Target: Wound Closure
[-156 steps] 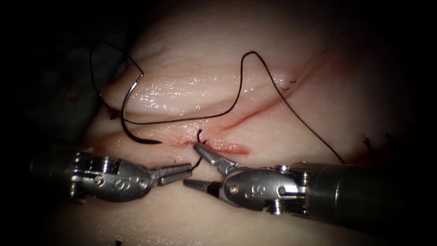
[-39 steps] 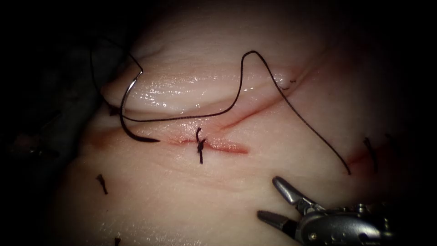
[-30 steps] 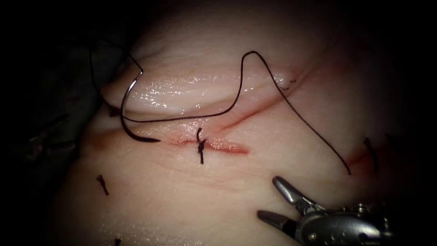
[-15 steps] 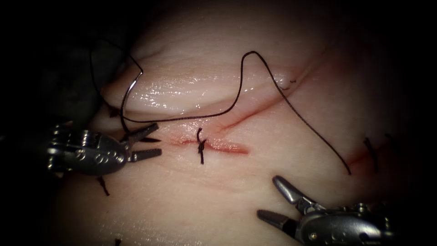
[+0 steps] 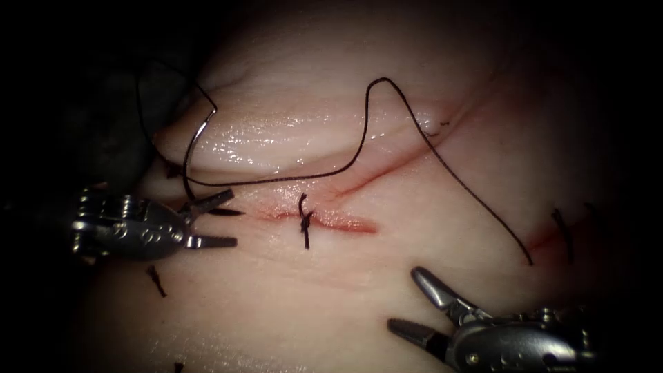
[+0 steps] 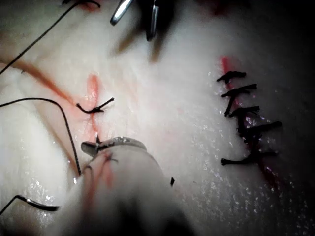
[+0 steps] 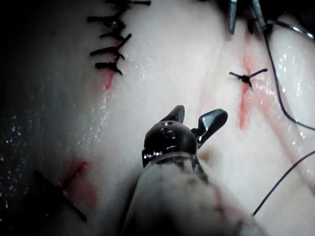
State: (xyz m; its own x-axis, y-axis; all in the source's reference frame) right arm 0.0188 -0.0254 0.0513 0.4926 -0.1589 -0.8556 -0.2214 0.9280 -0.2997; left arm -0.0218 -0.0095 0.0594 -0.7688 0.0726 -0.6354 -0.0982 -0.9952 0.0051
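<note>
The curved needle (image 5: 185,176) lies on the tissue (image 5: 290,304) left of the cut (image 5: 338,222), held by neither tool. Its point (image 5: 235,213) rests near the cut's left end. My left tool (image 5: 231,218) stands with open jaws above and below that pointed end, holding nothing. A tied knot (image 5: 304,220) with short tails sits across the cut. The long thread (image 5: 373,86) arches over the tissue behind it. My right tool (image 5: 402,298) is low on the right, jaws open and empty. The right wrist view has those jaws (image 7: 197,116) apart over bare tissue, short of the knot (image 7: 248,77).
Cut ends of thread stand at the lower left (image 5: 155,280) and far right (image 5: 561,231). A row of finished stitches (image 6: 246,118) crosses another cut, seen also in the right wrist view (image 7: 110,44). Red fluid stains the cut line (image 5: 352,224).
My left tool came in from the left to the needle's pointed end, and its jaws spread wider in the last half second. The right tool, needle and thread stayed still.
</note>
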